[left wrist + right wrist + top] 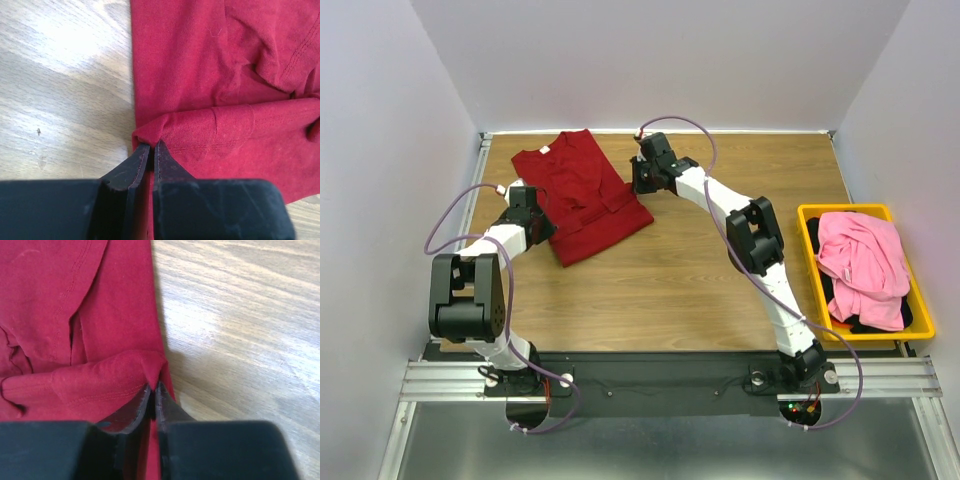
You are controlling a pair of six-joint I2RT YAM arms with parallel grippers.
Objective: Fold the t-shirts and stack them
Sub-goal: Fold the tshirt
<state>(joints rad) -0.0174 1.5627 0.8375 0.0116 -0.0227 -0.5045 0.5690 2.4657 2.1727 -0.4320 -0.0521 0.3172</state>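
Observation:
A dark red t-shirt (582, 195) lies partly folded on the wooden table at the back left, with a small white neck label at its far end. My left gripper (550, 226) is at the shirt's left edge. In the left wrist view it (152, 145) is shut on a turned-up hem of the red cloth (210, 75). My right gripper (638, 182) is at the shirt's right edge. The right wrist view shows it (154, 386) pinching a folded corner of the same shirt (100, 305). A pink t-shirt (865, 262) lies crumpled over a black one (832, 300).
The pink and black shirts sit in a yellow plastic bin (923, 318) at the table's right edge. Bare wooden tabletop (700, 290) stretches between the red shirt and the bin. White walls close in the table on three sides.

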